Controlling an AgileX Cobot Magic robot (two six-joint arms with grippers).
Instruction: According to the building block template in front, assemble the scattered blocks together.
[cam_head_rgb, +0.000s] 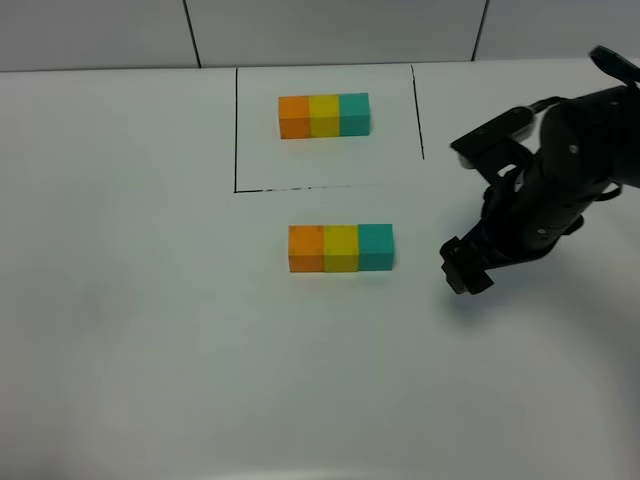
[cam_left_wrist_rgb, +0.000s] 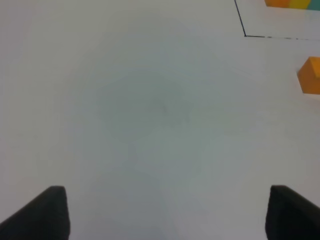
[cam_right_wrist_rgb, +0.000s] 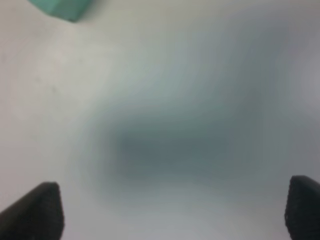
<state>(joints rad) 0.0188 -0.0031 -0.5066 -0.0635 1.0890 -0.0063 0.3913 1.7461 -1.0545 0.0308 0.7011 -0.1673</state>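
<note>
The building block template (cam_head_rgb: 324, 115) is an orange-yellow-teal row inside a black drawn outline (cam_head_rgb: 237, 130) at the back; a sliver of it shows in the left wrist view (cam_left_wrist_rgb: 292, 3). In front of it the three other blocks stand side by side in a touching row: orange (cam_head_rgb: 306, 248), yellow (cam_head_rgb: 340, 248), teal (cam_head_rgb: 375, 246). My right gripper (cam_head_rgb: 466, 268) hovers low to the right of the teal block, open and empty; the teal block's corner shows in its view (cam_right_wrist_rgb: 62, 9). My left gripper (cam_left_wrist_rgb: 167, 212) is open and empty, out of the overhead view; the orange block (cam_left_wrist_rgb: 310, 75) lies ahead.
The white table (cam_head_rgb: 150, 330) bears only the two rows. The right arm's black body (cam_head_rgb: 560, 170) stands over the table's right side. A grey wall with seams runs along the back edge (cam_head_rgb: 100, 30).
</note>
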